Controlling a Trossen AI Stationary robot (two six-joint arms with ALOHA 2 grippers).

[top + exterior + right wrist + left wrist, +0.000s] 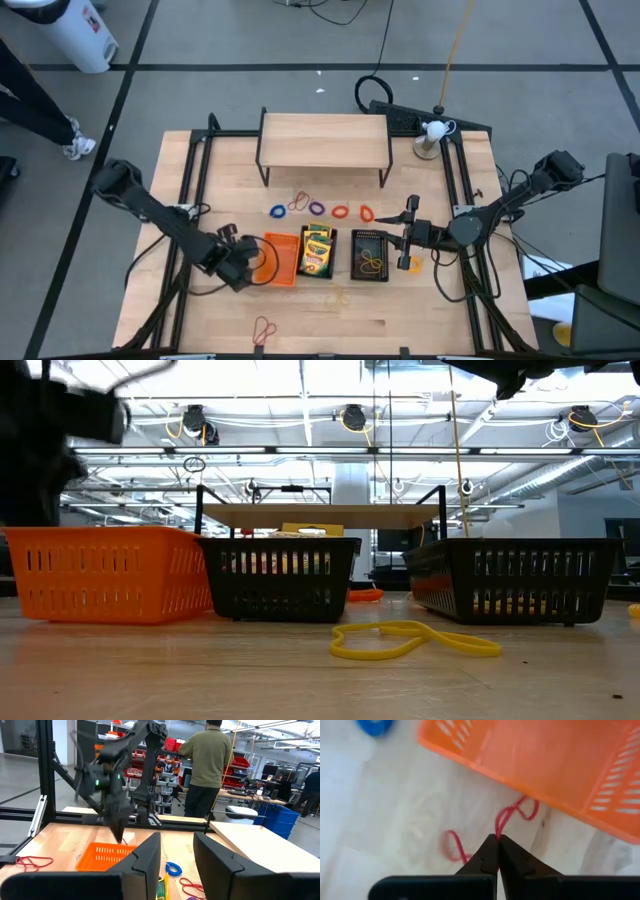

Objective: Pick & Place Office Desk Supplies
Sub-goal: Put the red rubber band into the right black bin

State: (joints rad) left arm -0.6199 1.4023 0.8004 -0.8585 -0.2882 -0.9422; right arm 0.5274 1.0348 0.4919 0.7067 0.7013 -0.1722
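My left gripper [240, 270] hangs just left of the orange mesh tray [281, 258], pointing steeply down, shut on a thin red rubber band [512, 815]. The middle black tray [318, 251] holds crayon boxes [317, 248]. The right black tray [371, 255] holds a yellow band [371, 264]. Blue [278, 211], purple [317, 208], orange [341, 212] and red [367, 213] bands lie in a row on the table behind the trays. My right gripper [408, 240] waits open, level, right of the trays. My left gripper pinches the red rubber band between its two fingertips [490, 851], where two strands [498, 829] run together. The fingers come from above, slanting down. One loop [527, 810] curls by the orange tray's wall, another [452, 845] trails aside; whether they rest on the table I cannot tell.
A wooden shelf [324, 140] stands at the table's far side. Another red band [263, 328] lies near the front edge and a yellow one [410, 642] in front of the trays. A person [210, 765] stands beyond the table with their back turned.
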